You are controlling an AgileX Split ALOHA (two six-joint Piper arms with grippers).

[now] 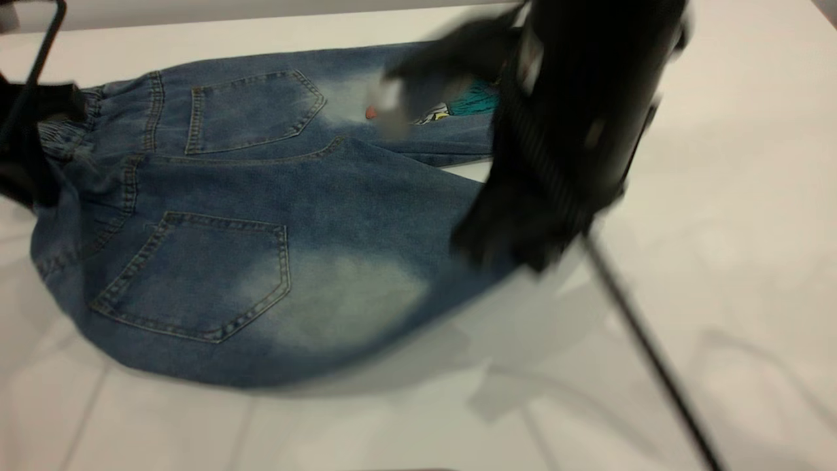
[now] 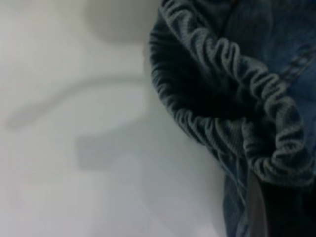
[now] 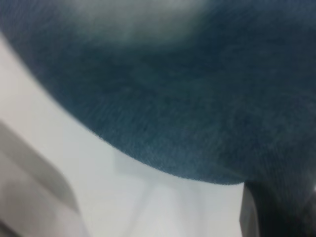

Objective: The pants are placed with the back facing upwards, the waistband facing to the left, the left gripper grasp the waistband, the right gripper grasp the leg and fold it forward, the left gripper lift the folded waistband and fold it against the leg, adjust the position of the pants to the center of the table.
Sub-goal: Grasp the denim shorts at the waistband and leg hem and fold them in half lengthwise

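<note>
The pants lie back up on the white table, both back pockets showing. Their gathered waistband points to the left. My left gripper is at that far left end, shut on the puckered waistband and holding it a little off the table. My right gripper, blurred, is shut on the hem end of the near leg, the one with the pale patch. The leg's edge hangs above the table with a shadow beneath. The far leg's cartoon print is partly hidden behind the right arm.
A black cable runs from the right gripper down across the near right of the table. Bare white tabletop lies in front of the pants and to their right.
</note>
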